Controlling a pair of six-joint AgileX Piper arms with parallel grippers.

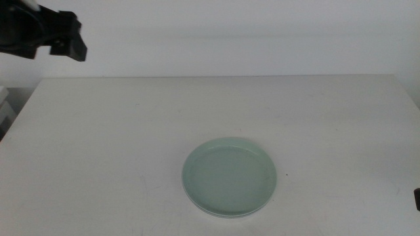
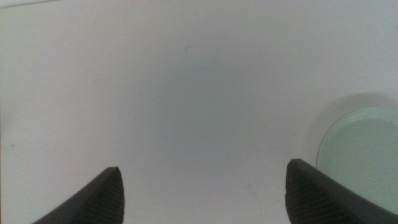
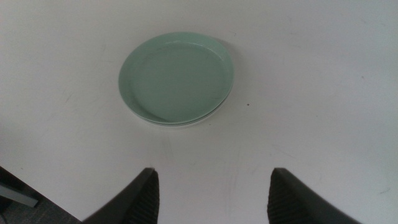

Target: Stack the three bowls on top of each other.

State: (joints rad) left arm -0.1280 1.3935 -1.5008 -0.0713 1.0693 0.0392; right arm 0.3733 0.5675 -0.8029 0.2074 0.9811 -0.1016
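The pale mint green bowl point(image 1: 230, 176) sits on the white table, right of centre and near the front. It lies on top of a stack: a thin white rim point(image 3: 186, 124) of another bowl shows under its edge. The grey bowl is hidden. My left gripper point(image 1: 69, 44) is raised high at the far left, away from the stack, and its wrist view shows it open and empty point(image 2: 202, 180), with the green bowl point(image 2: 364, 155) off to one side. My right gripper point(image 3: 211, 180) is open and empty, held back from the green bowl point(image 3: 177, 76). Only its tip point(image 1: 417, 198) shows at the right edge.
The white table point(image 1: 118, 144) has nothing else on it. Its far edge point(image 1: 216, 77) meets a white wall. A dark table edge and floor point(image 3: 18, 193) show in a corner of the right wrist view.
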